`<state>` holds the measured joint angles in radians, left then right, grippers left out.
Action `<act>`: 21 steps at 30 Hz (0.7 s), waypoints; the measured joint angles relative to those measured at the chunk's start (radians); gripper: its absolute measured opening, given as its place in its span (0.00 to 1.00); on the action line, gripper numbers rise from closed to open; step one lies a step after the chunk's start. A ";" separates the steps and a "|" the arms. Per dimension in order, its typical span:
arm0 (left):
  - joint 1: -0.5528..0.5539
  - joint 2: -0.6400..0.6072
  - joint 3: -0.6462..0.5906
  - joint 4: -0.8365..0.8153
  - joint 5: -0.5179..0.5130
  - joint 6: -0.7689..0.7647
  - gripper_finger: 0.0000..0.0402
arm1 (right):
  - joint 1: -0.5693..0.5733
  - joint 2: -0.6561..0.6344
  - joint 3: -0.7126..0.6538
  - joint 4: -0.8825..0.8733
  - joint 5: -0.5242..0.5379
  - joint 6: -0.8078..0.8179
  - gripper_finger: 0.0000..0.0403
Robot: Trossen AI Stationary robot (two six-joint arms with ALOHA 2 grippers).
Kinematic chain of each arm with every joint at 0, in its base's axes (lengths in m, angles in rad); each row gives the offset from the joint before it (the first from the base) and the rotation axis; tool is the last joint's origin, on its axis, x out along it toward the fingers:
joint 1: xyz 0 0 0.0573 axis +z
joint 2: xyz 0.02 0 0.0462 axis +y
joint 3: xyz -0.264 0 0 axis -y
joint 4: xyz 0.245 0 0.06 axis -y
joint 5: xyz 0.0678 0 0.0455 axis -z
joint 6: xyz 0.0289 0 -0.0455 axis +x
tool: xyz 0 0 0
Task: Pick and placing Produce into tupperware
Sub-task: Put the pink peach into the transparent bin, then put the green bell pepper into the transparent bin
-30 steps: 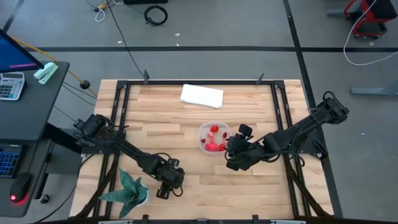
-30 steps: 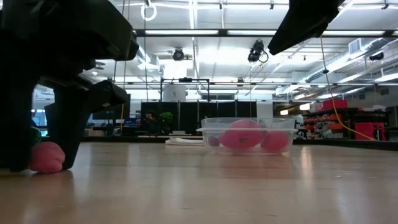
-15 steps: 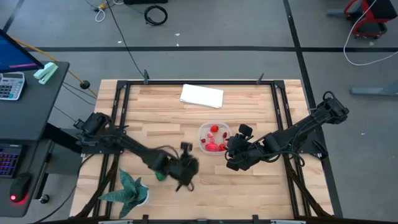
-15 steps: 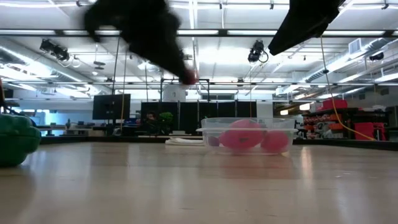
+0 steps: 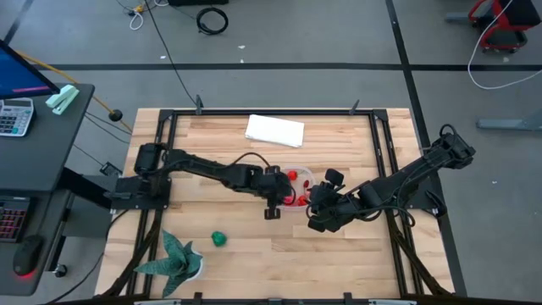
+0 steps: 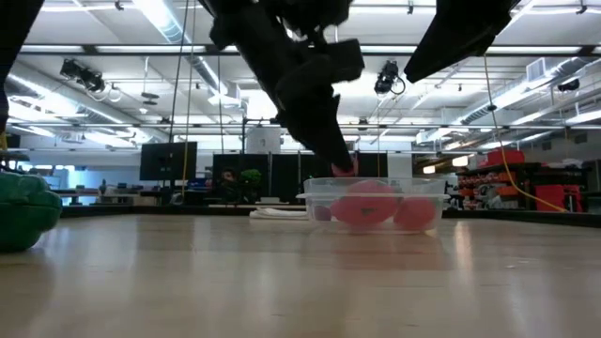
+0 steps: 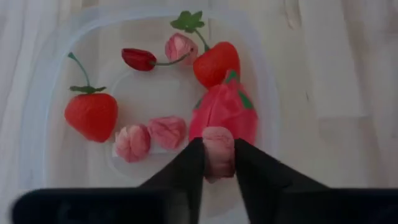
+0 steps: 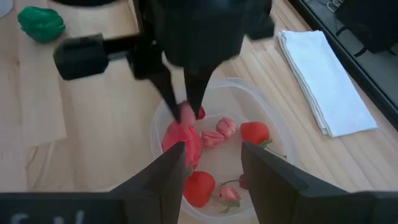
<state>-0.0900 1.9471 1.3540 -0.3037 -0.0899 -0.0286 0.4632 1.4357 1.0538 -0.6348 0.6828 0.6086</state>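
Pinching a pink produce bit [image 7: 217, 151], the left gripper [image 7: 219, 163] jaws hover over the tupperware [image 7: 40, 81].

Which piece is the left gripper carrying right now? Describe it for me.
Find the clear tupperware mid-table. Over it, the left gripper pinches a small pale pink piece; unlike the other produce, it hangs above the container.

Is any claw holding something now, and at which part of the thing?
The left claw holds a small pink piece by its two sides, above the tupperware. The right claw is open and holds nothing.
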 joint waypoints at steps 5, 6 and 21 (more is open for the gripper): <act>0.002 0.008 0.000 0.005 -0.020 0.039 0.46 | -0.003 0.000 0.000 -0.002 0.001 -0.001 0.41; 0.001 0.005 0.000 -0.009 -0.025 0.036 0.50 | -0.003 0.000 0.000 -0.004 0.001 -0.001 0.41; -0.166 -0.003 0.315 -0.785 0.185 -0.172 0.54 | -0.002 0.000 0.000 -0.008 0.000 0.001 0.41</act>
<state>-0.2556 1.9442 1.6688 -1.0888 0.0952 -0.2003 0.4614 1.4357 1.0538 -0.6425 0.6830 0.6094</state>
